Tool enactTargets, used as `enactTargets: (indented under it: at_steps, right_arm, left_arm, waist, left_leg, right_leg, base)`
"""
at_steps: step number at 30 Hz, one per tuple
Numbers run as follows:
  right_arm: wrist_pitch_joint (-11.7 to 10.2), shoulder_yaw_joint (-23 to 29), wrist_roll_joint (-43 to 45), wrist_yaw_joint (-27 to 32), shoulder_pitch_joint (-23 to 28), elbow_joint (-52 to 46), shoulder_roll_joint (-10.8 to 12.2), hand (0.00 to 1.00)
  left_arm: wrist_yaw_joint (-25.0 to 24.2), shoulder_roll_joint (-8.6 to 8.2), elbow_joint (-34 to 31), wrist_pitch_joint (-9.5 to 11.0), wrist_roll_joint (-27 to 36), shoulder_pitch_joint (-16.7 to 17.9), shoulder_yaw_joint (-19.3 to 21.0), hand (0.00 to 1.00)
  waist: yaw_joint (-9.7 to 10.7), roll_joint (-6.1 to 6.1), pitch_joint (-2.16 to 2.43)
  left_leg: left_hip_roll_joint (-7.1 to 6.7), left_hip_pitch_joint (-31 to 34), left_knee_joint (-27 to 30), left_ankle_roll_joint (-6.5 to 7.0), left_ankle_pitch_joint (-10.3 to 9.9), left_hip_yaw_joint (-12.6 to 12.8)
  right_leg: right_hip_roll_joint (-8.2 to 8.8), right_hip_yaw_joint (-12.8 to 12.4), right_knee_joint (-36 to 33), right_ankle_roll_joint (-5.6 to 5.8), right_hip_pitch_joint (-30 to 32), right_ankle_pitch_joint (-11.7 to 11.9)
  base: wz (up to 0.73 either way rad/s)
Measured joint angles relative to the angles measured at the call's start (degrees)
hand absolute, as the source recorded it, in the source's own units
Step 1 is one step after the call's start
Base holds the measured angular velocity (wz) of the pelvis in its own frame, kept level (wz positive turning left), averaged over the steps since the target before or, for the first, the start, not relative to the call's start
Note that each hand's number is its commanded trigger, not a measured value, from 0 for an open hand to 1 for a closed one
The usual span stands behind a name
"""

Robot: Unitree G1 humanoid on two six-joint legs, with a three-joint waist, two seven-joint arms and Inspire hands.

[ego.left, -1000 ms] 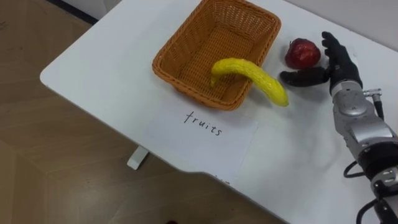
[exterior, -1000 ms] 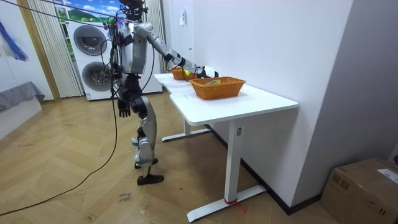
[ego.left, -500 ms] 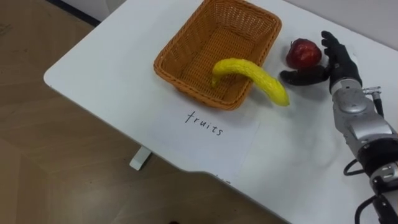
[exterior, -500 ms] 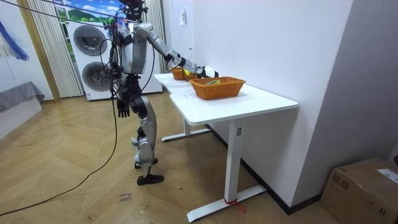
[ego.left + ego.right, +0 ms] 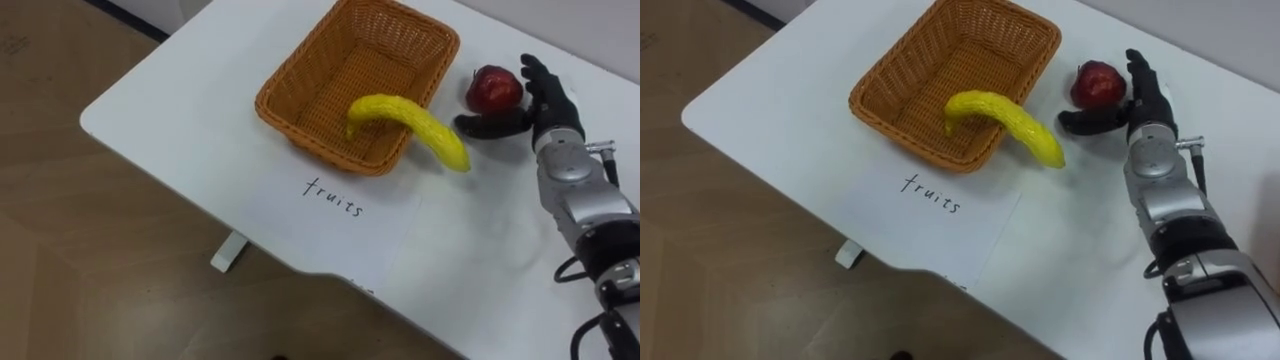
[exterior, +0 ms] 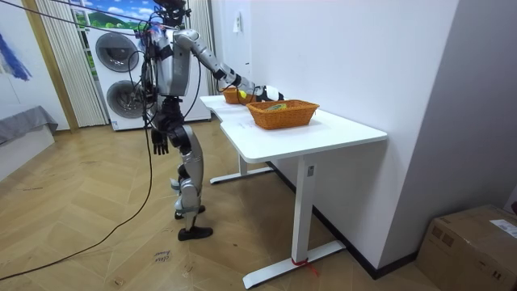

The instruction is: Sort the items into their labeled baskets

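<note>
Fingers [image 5: 538, 78] of the right hand [image 5: 553, 112] splay apart (holding nothing) just beside the apple [image 5: 494, 87].

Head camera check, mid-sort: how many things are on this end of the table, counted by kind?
fruit: 2, the banana and the apple
basket: 1
paper label: 1
Total: 4
</note>
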State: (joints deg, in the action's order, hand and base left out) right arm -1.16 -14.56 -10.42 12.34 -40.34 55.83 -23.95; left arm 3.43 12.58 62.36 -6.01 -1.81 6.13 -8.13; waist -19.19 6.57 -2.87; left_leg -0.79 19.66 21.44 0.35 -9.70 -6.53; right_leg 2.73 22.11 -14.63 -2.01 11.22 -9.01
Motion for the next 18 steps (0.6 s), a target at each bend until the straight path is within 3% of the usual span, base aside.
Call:
enactTargets:
  at_steps: [3,7,12,15,18]
  right_arm:
    - [0.0,-0.6,1.9,0.5,-0.6,0.9,-0.7,1.0]
    - [0.1,-3.4,2.2,0.8,-2.7,3.8,-3.8,1.0]
    - [0.3,-6.1,3.8,1.4,-3.6,4.6,-5.1,1.0]
    - [0.6,-6.8,3.9,1.3,-3.8,4.7,-5.5,1.0]
    - [1.1,-6.8,3.9,1.2,-4.1,4.7,-5.5,1.0]
  left_arm:
    - [-0.2,0.0,0.0,-0.3,0.0,0.0,0.0,0.0]
    - [-0.2,0.48,-0.5,-0.7,0.0,-0.1,0.0,0.0]
    - [-0.2,1.03,-0.5,-1.0,0.0,-0.1,0.0,0.0]
    - [-0.3,1.08,-0.5,-1.0,0.0,-0.1,0.0,0.0]
    - [-0.3,1.17,-0.5,-1.0,0.0,-0.4,0.0,0.0]
  waist:
    - [-0.3,0.02,0.01]
    - [-1.6,0.59,0.09]
    - [-1.8,1.15,0.04]
    - [-1.8,1.28,-0.11]
    - [-1.8,1.5,-0.59]
  left_leg:
    - [0.06,0.0,-0.2,-0.12,0.1,0.0]
    - [0.06,-0.3,-1.3,-0.42,0.5,0.0]
    - [0.23,-0.4,-1.8,-0.62,0.6,-0.2]
    - [0.28,-0.4,-1.9,-0.63,0.6,-0.2]
    - [0.23,-0.4,-2.2,-0.64,0.6,-0.4]
  right_leg:
    - [-0.07,0.0,0.0,-0.06,0.1,0.0]
    - [0.02,0.1,0.1,-0.23,0.5,-0.1]
    - [0.02,0.8,0.0,-0.42,0.6,-0.2]
    - [0.01,1.0,0.0,-0.43,0.6,-0.2]
    - [-0.01,1.5,0.0,-0.42,0.6,-0.2]
  base:
    - [0.0]
    - [-0.02]
    - [0.03]
    - [0.0]
    - [0.05]
